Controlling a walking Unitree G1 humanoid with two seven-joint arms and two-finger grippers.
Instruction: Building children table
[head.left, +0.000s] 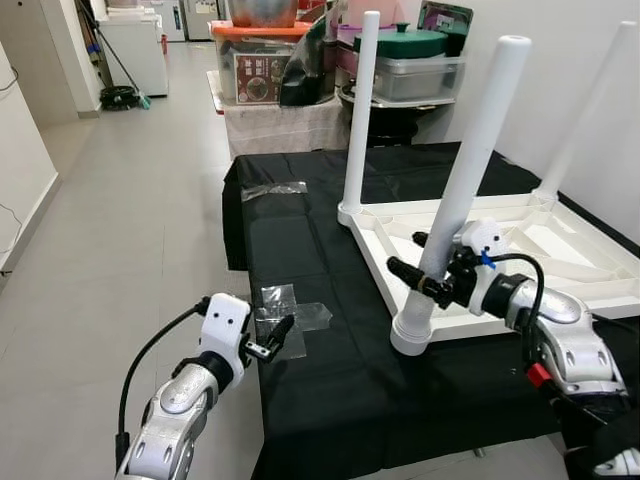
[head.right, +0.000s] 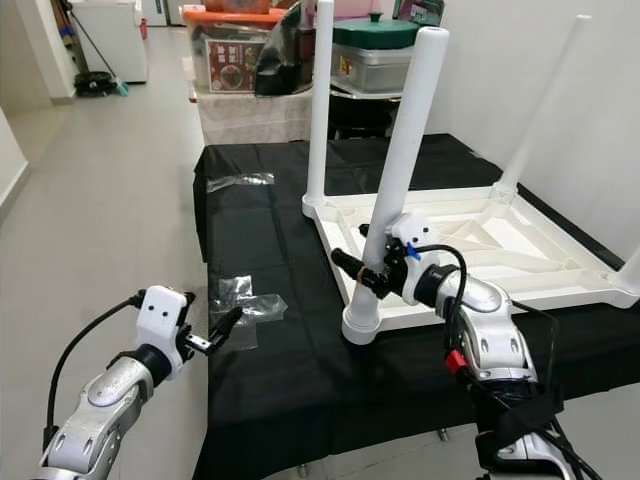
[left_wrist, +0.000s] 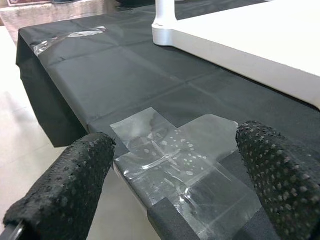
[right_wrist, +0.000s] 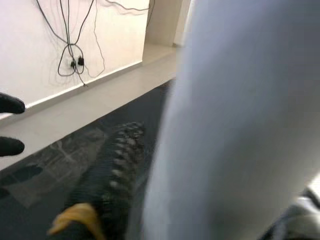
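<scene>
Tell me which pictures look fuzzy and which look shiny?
In the right wrist view the white table leg is a big blur because it sits so close to the camera, and the right tool finger beside it is soft too. In the left wrist view the clear tape shines with glare on the black cloth. Both eye views look sharp and evenly lit.

White children's table (head.left: 520, 262) lies upside-down on black cloth, legs up.

No readable text anywhere. Printed label on orange-lidded storage box (head.left: 262, 72) in back, too blurry to make out.
</scene>
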